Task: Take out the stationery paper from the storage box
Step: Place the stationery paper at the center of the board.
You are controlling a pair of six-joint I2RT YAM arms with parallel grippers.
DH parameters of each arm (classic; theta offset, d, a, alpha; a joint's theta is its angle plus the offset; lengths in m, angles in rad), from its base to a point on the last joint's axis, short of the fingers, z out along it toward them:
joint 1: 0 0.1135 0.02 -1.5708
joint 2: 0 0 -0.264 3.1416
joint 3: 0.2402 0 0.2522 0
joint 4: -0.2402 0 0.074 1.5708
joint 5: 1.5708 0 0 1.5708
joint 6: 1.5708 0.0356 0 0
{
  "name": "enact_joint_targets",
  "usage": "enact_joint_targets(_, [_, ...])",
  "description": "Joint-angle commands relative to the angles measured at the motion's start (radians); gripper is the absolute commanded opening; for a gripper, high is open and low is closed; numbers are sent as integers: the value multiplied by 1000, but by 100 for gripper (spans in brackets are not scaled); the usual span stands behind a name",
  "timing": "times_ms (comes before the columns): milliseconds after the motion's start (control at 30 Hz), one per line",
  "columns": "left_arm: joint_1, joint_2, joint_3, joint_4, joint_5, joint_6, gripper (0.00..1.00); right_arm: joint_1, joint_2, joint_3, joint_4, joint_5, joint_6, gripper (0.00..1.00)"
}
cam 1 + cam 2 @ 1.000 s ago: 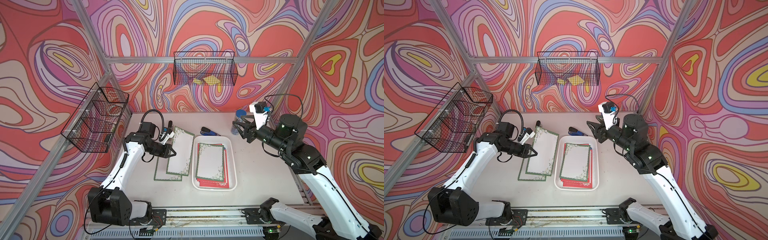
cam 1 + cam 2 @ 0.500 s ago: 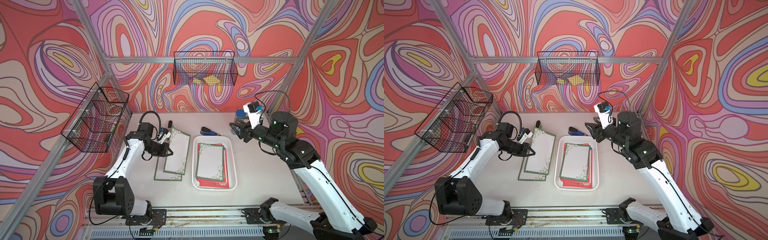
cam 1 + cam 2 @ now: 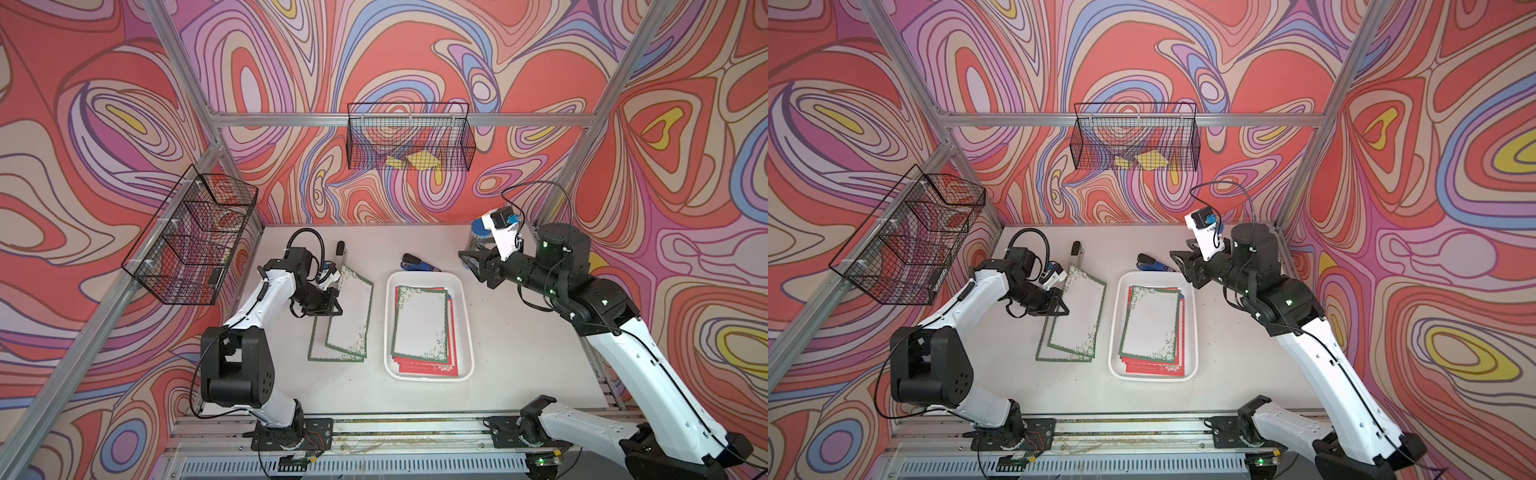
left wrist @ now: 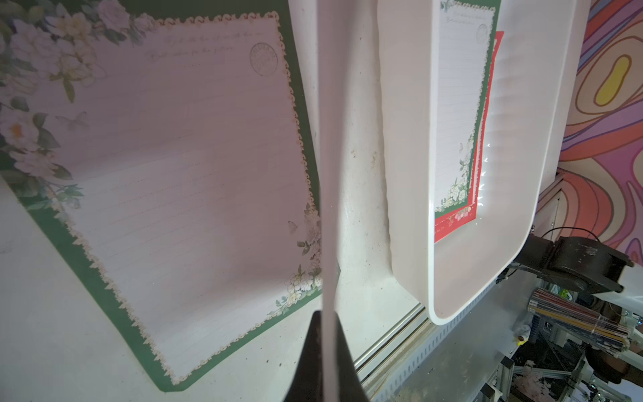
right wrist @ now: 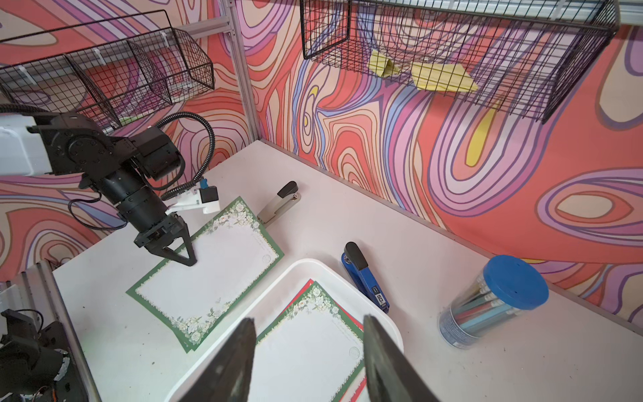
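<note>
Blue stapler point(image 5: 366, 278) lower middle of frame, tiny white mark, looks like "50", green-bordered sheet point(image 4: 181, 156), cursive line and round postmark upper frame, unreadable

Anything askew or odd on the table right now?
Only minor. The green-bordered sheet pinched by the left gripper is skewed against the sheet beneath it. The stack in the storage box is fanned, red edges showing. No spill or tear visible.
</note>
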Motion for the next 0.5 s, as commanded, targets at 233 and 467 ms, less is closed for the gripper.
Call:
enact_joint_targets(233, [13,42,-2,29,-51,-56,0,2,39,58,-82,-19,-48,53])
enact_joint_targets(467, [15,82,-16,35,-172,-45,0,2,59,72,-124,-48,-49,53])
